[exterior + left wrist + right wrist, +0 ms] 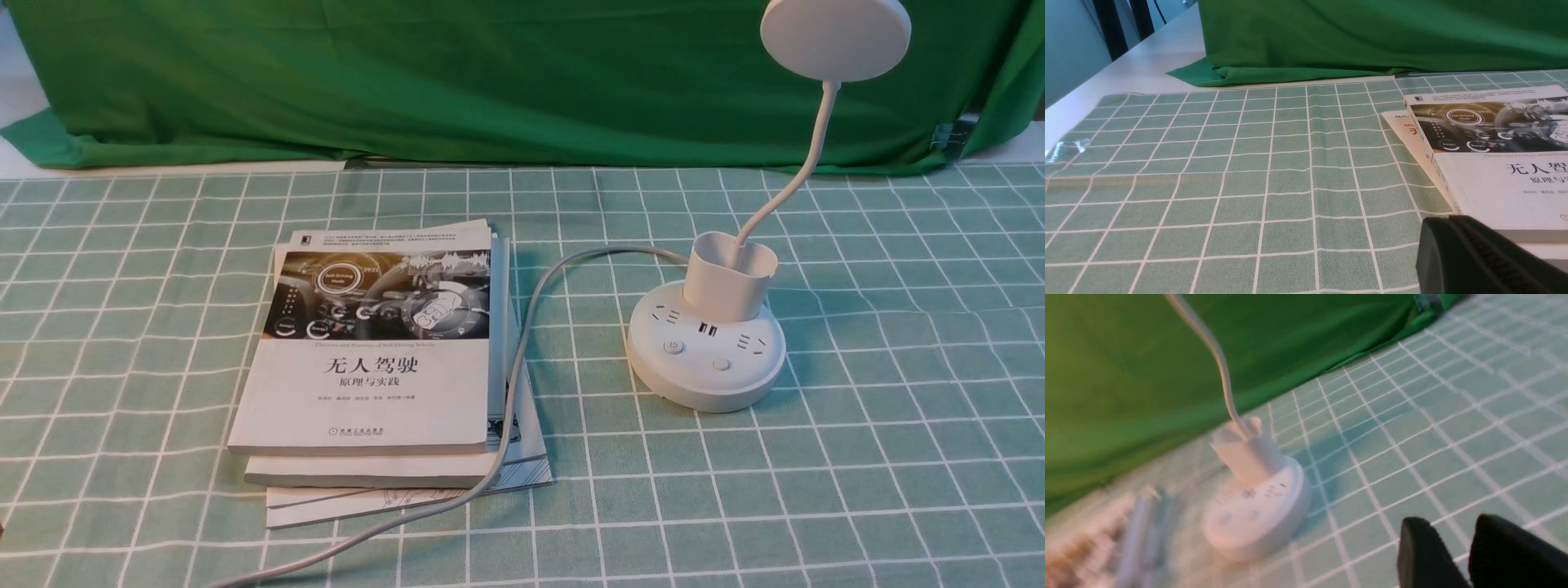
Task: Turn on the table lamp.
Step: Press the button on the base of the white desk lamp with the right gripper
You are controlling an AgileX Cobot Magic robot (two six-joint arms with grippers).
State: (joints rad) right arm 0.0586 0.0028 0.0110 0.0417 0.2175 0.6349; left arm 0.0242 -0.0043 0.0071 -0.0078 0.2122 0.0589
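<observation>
**Table lamp unlit; right hand open and clear of the base**

The table lamp [729, 282] stands on the right half of the surface [898, 474], which is covered by a green checked cloth. Its round base [706, 384] carries two buttons [672, 347] on the near side, in front of the cup-shaped holder. The thin neck rises from the holder to the disc head [834, 37] at the top of the front view. The grey cord [520, 343] leaves the back of the base, passes over the right edge of a stack of books [375, 384], and runs off the near edge.

Progress: no glow shows on the disc head or on the cloth below it, so the lamp is judged unlit. Nothing touches either button. The approach to the base and the press itself are both left to do. Which button governs the light cannot be told.

Hands: neither appears in the front view. In its own blurred wrist view, the right hand [1453, 531] shows two dark fingers parted, with nothing between them. It is empty and apart from the base. The left hand [1474, 257] shows dark near the books, and it is shut, with nothing in it.
</observation>
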